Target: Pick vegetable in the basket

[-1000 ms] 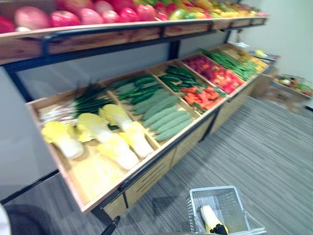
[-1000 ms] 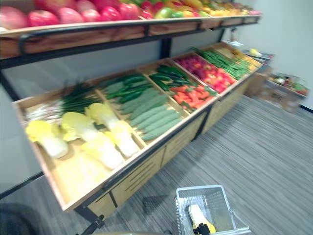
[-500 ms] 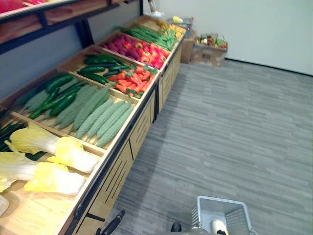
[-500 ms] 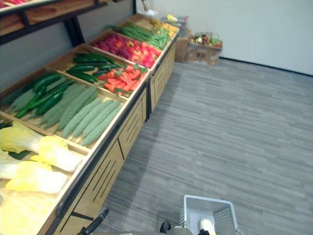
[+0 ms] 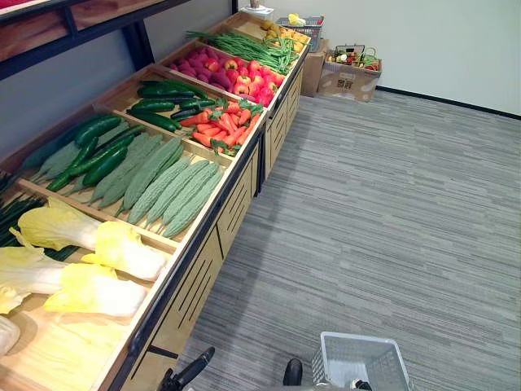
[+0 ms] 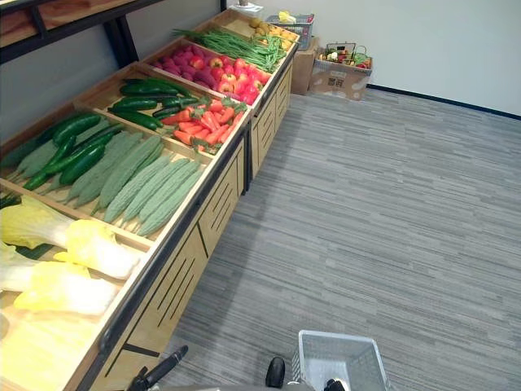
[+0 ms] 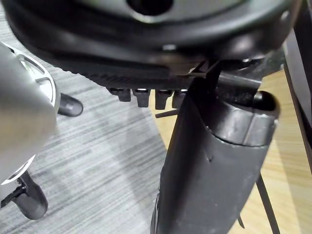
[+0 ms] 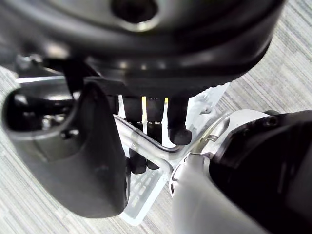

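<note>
A long wooden display stand (image 5: 203,273) runs along the grey striped floor (image 5: 391,212) toward a cardboard box (image 5: 346,81) by the white wall (image 5: 423,41).

Produce stand (image 5: 203,236) runs along the left, near to far; grey floor (image 5: 391,212) open on the right; wire basket (image 5: 362,364) near right; cardboard box (image 5: 348,79) at far end

Shop aisle beside a long wooden display stand (image 5: 203,269).
Grey striped carpet floor (image 5: 391,212) fills the right; a white wall (image 5: 440,37) with dark skirting crosses the upper right.
</note>
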